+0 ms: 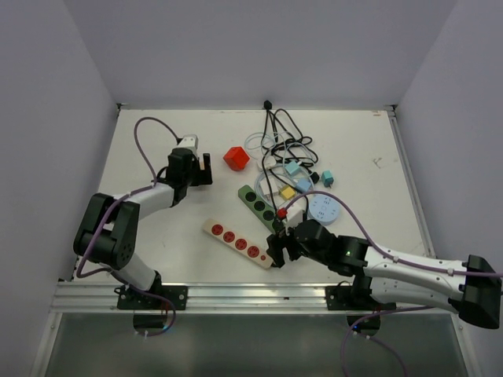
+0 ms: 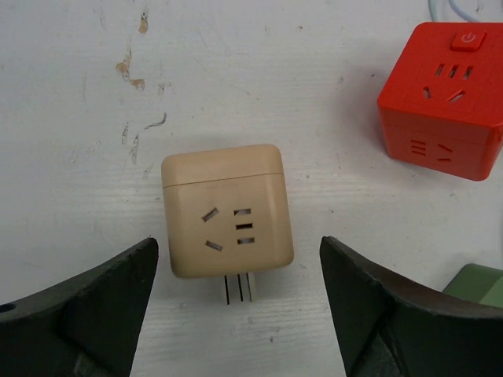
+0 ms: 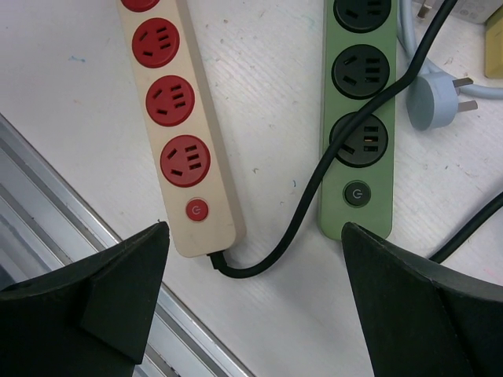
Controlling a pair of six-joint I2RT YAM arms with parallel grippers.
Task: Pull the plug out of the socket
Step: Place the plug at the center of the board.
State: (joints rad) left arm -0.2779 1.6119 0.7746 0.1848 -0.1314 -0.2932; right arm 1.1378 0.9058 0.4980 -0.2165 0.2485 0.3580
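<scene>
A beige cube plug (image 2: 228,210) lies free on the table with socket slots in its upper face and prongs sticking out of its near side. My left gripper (image 2: 237,271) is open, one finger on each side of the cube with a gap to both. From above, the cube (image 1: 187,143) sits just past the left gripper (image 1: 193,161). My right gripper (image 3: 255,236) is open over the switch ends of a beige socket strip (image 3: 216,118) with red outlets and a green socket strip (image 3: 357,196). The outlets seen there hold no plug.
A red cube socket (image 2: 440,102) stands right of the beige cube. A black cord (image 3: 314,212) leaves the beige strip and crosses the green one. A pale blue plug (image 3: 432,98) lies beside it. Cables and small adapters (image 1: 291,157) are tangled at the back. A metal rail (image 1: 236,294) borders the near edge.
</scene>
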